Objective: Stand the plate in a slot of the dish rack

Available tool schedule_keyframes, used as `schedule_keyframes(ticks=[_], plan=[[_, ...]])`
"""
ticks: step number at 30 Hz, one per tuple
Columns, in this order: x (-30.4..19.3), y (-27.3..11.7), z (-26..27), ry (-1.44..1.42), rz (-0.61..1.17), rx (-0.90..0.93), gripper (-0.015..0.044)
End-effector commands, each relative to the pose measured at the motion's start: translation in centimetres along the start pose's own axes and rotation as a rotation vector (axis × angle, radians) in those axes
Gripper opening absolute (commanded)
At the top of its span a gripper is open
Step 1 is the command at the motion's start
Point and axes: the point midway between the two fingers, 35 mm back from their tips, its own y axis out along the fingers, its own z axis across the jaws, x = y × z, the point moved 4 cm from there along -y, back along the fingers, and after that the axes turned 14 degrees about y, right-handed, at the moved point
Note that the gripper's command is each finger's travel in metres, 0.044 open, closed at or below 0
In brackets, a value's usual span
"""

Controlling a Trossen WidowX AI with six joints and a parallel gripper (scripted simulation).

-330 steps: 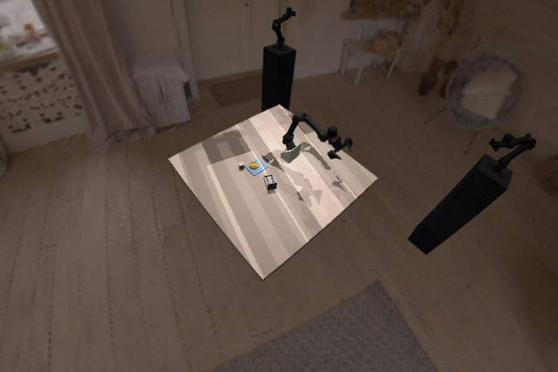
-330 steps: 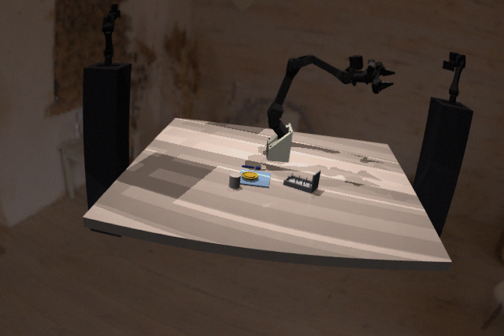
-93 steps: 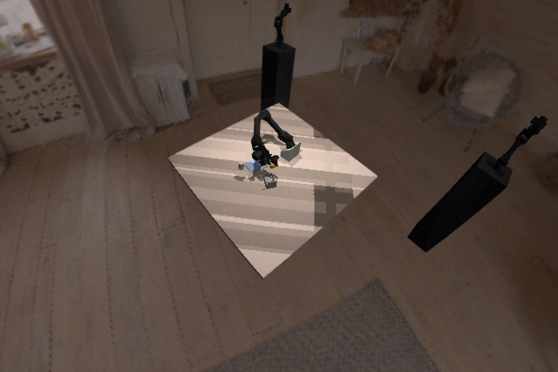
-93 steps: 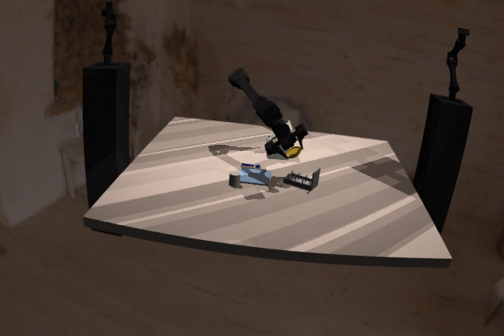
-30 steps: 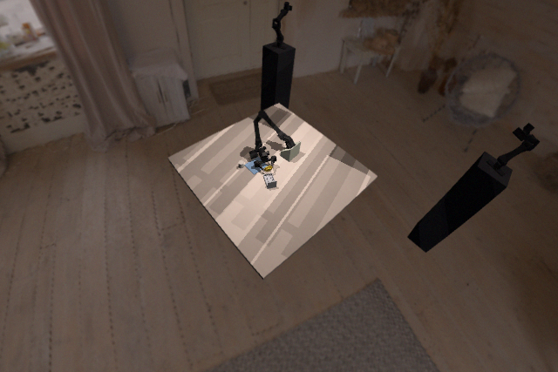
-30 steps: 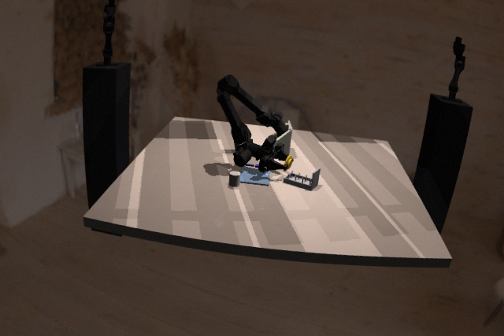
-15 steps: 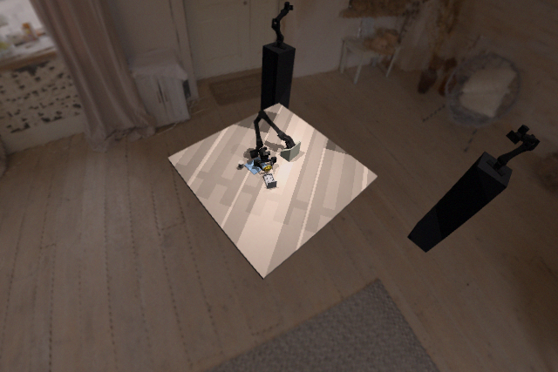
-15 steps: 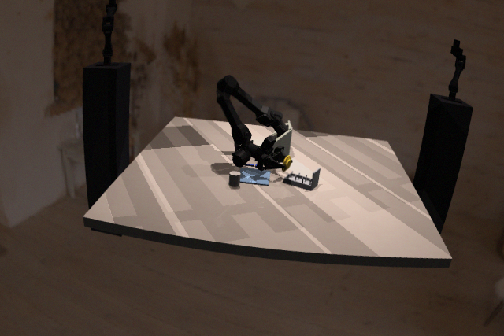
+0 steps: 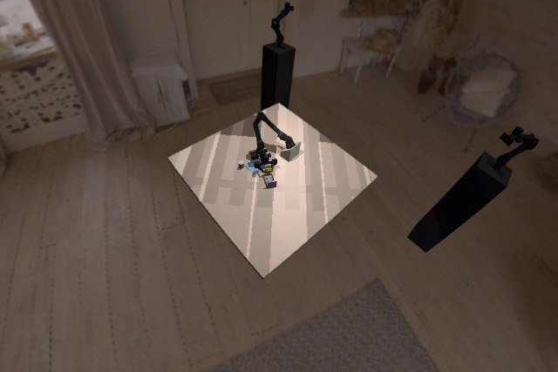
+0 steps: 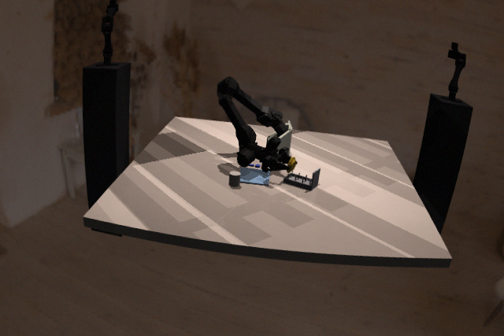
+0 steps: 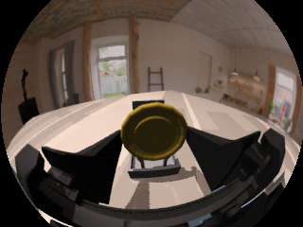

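Between the two dark fingers of the gripper (image 11: 153,151), the yellow plate (image 11: 153,131) is held on its edge, with its round face turned to the wrist camera and its raised rim clearly visible. The gripper is clenched on this plate, one finger on each side. In the wrist view the plate hangs in front of the dish rack (image 11: 153,165), which is partly hidden behind its lower edge; the grey base and some thin rails of the rack show under it. Whether the plate already touches the rack I cannot tell from this view.

From the exterior view, the plate (image 10: 290,163) is a small yellow spot at the tip of the gripper (image 10: 286,162), above the table surface and just beside the dark dish rack (image 10: 303,179), on its left end. The rack stands on the table with one taller wall at its right side. The black arm (image 10: 240,120) bends up from its base and comes down low to the plate.

Just beside the arm, a light blue flat mat (image 10: 255,175) lies on the table, and a small dark cylinder-shaped cup (image 10: 235,179) stands at its left edge. Behind the arm stands a pale green box-like object (image 10: 284,137). The table (image 10: 203,218) has a striped pale pattern. Two black pillars (image 10: 106,129) with small robot arms on top stand at its sides.
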Motion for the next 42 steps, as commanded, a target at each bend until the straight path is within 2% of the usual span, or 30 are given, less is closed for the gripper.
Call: schedule_keyframes(ticks=[1,14,21,34,42], plan=[[0.0,0.2,0.1,0.004,0.0,0.002,0.0],[0.2,2.0,0.2,-0.003,-0.001,-0.002,0.0],[-1.8,2.3,-0.2,-0.006,-0.001,-0.006,0.0],[-1.4,2.2,0.2,0.007,0.009,0.0,0.0],[-1.4,2.2,0.1,0.002,0.008,-0.001,0.021]])
